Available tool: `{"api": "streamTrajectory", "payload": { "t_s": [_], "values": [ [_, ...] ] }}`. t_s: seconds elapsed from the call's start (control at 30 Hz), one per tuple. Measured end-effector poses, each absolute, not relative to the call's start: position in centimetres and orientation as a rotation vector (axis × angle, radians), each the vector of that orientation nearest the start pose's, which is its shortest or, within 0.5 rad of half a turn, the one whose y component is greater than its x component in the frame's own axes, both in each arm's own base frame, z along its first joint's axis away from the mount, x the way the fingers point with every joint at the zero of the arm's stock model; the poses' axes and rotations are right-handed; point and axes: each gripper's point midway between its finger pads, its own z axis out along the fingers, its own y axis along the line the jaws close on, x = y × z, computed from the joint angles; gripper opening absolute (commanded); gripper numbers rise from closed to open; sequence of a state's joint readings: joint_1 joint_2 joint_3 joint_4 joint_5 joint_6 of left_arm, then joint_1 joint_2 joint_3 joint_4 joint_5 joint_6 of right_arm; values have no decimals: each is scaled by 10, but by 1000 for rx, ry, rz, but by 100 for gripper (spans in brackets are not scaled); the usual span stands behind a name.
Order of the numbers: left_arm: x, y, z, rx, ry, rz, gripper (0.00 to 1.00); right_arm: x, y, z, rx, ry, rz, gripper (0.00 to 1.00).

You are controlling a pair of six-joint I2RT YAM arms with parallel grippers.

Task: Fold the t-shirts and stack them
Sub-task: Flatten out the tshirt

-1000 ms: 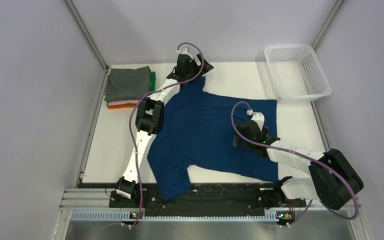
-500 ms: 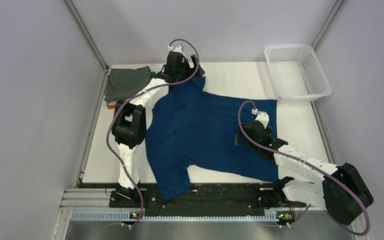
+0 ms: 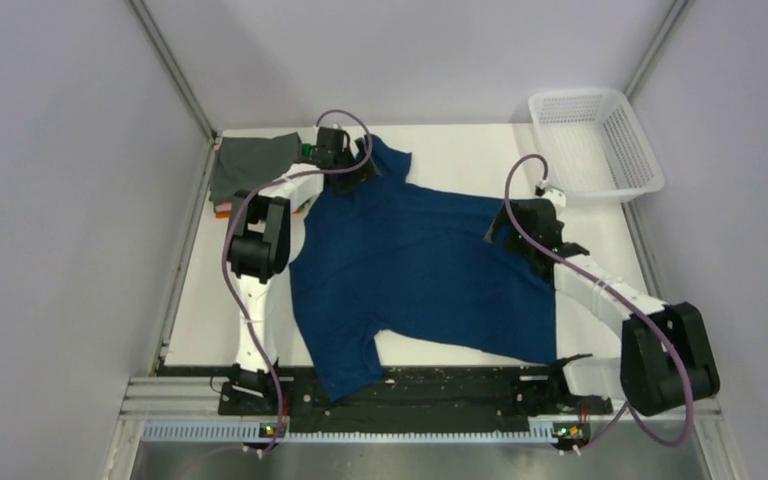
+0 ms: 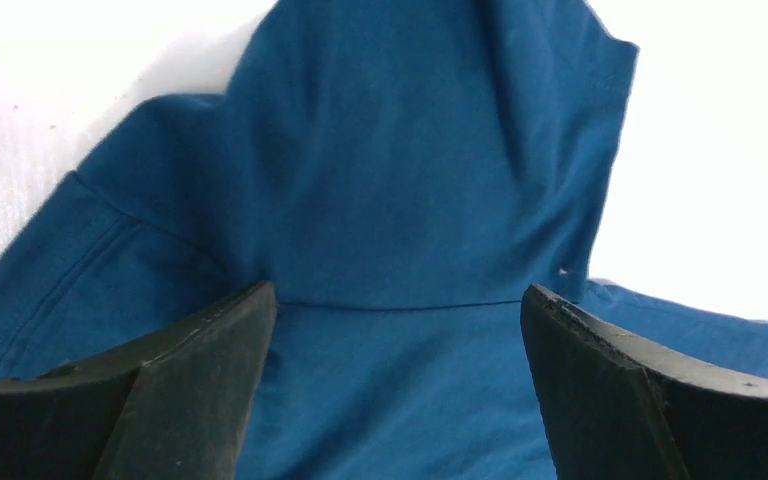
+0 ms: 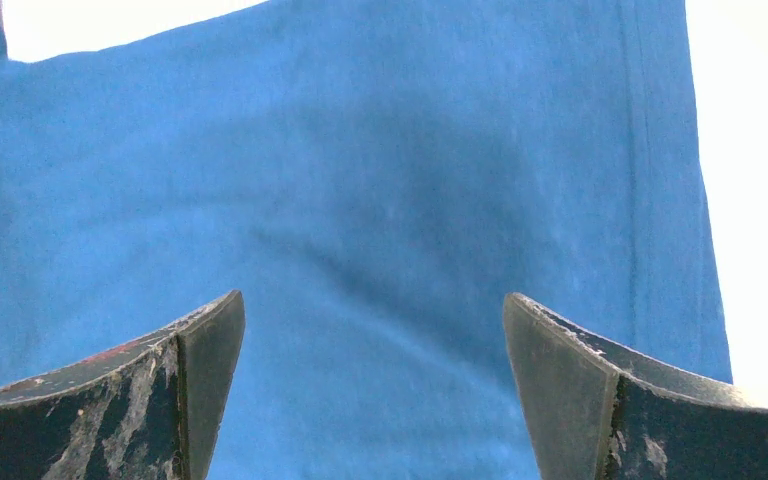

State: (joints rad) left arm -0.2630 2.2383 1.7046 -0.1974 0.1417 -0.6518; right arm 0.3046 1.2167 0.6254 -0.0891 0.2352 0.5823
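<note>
Navy t-shirt [image 3: 420, 270] lies spread and plain side up across the white table [image 3: 460, 145], its near sleeve drooping over the front edge. Within the last second the left gripper [image 4: 395, 300] has swung off the far sleeve's tip toward the shoulder, and the right gripper [image 5: 375, 310] has slid from mid-body to the far hem corner. Both have their jaws spread, gripping nothing, so folding looks about to begin. The folded stack [image 3: 250, 170] crowds the left gripper; a white basket [image 3: 595, 145] sits beyond the right.

— What are you seeing on the left wrist camera?
— I'm looking at the navy t-shirt [image 4: 390, 200] lying creased on the white table [image 4: 720, 150], and my left gripper [image 4: 397, 295] is standing spread wide over it.
</note>
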Motion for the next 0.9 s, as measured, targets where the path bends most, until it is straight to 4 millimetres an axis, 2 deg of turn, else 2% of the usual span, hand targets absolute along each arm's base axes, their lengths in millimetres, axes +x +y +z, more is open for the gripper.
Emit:
{"api": "streamTrajectory", "payload": {
  "t_s": [0.17,0.3,0.43,0.57,0.67,0.77,0.83,0.9],
  "values": [
    [541,-187,54,-420,2385,-615,99,378,83,87,448,2218,193,99],
    [517,-174,52,-454,2422,-591,99,413,91,78,432,2231,185,99],
    [492,-160,51,-485,2477,-529,99,429,95,62,418,2266,170,99],
    [487,-157,52,-495,2509,-495,99,442,98,49,405,2292,152,99],
    [498,-159,63,-477,2496,-503,99,456,101,39,397,2309,143,99],
    [524,-170,72,-433,2454,-550,99,471,104,38,392,2301,138,99],
    [542,-178,68,-414,2443,-582,99,478,104,38,393,2296,138,99],
    [557,-185,55,-399,2448,-610,99,488,104,38,398,2292,140,99]
  ]
}}
